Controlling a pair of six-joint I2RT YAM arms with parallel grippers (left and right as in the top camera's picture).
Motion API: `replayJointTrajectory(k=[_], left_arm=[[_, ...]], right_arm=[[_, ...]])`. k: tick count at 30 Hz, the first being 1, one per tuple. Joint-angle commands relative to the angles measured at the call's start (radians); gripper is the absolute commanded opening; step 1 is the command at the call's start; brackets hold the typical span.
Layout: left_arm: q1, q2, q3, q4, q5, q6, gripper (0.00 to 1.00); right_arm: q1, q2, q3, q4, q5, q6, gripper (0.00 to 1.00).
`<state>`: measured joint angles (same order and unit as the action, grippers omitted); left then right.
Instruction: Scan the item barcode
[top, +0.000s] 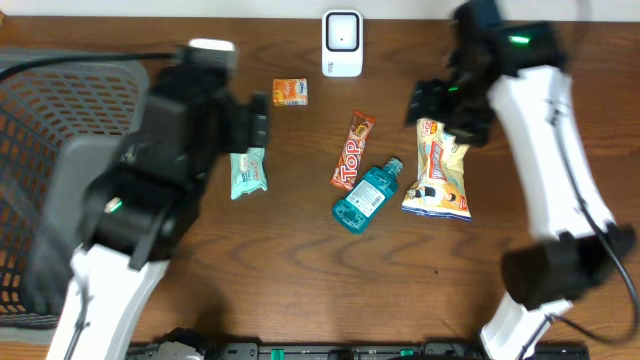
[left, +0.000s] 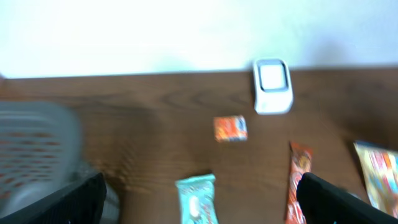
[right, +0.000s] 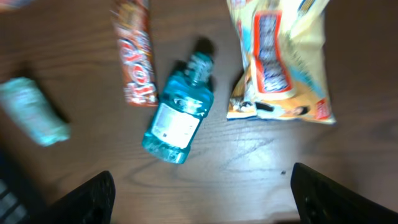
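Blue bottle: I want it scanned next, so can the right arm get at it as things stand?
Probably yes. The right gripper hangs open close by, and the bottle lies flat with nothing over it; only the candy bar and bag crowd its sides.

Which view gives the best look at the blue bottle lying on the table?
The right wrist view: the blue bottle is large and near the centre with its label facing up, though slightly blurred. The overhead view shows the bottle whole but small. The left wrist view does not show it.
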<state>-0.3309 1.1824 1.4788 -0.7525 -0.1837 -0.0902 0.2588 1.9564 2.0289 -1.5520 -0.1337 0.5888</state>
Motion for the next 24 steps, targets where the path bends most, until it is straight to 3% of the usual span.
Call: replayJointTrajectory(k=[1, 12, 24], left_arm=[[0.048, -0.043, 0.0, -0.002, -0.011, -0.025, 0.98], [0.073, -0.064, 0.0, -0.056, -0.012, -0.027, 0.98], [0.073, -0.064, 0.0, -0.126, -0.012, -0.027, 0.98]], right_arm=[[0.054, 0.064, 0.0, -0.008, 0.063, 0.182, 0.85], [0.188, 0.27, 0.0, 0.009, 0.05, 0.443, 0.81], [0.174, 0.445, 0.0, 0.03, 0.079, 0.455, 0.74]])
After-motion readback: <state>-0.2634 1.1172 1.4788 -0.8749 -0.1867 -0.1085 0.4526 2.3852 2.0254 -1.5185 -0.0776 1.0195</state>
